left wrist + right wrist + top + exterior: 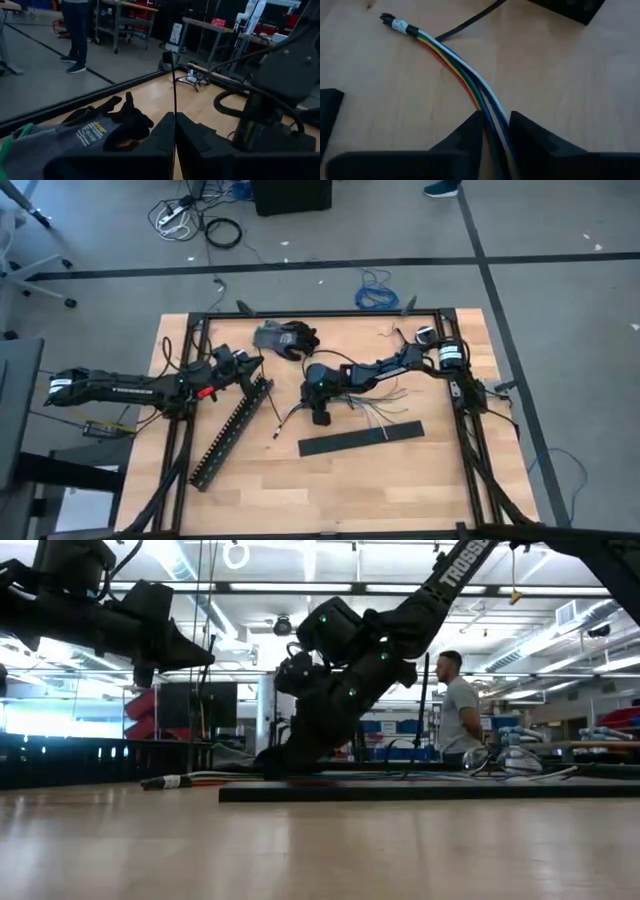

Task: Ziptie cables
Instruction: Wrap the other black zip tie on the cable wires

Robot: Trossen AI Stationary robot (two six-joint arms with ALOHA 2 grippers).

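The cables [465, 70] are a bundle of blue, white, green, yellow and red wires lying mid-table. Their taped end [395, 22] rests on the wood and their loose ends [385, 395] fan out toward the right. My right gripper [496, 120] is low over the table and shut on the bundle. My left gripper [174, 116], raised above the table's left half [255, 362], is shut on a thin black ziptie [173, 80] that sticks out ahead of its fingers. The ziptie's tail hangs down beside the bundle. My left gripper pinches the ziptie near its head between its two fingertips. The strip's head stands up just past them, and its long tail hangs down to the bundle. My right gripper pinches the wire bundle [492, 112] between its two fingers, some way back from the taped end. It comes from above at a slant, and the bundle lies on the table.
A grey and black work glove [285, 338] lies at the far middle. A long slotted black duct [232, 430] lies slantwise on the left. A wide flat black bar [360, 438] lies near my right gripper. A person [460, 710] stands beyond the table.
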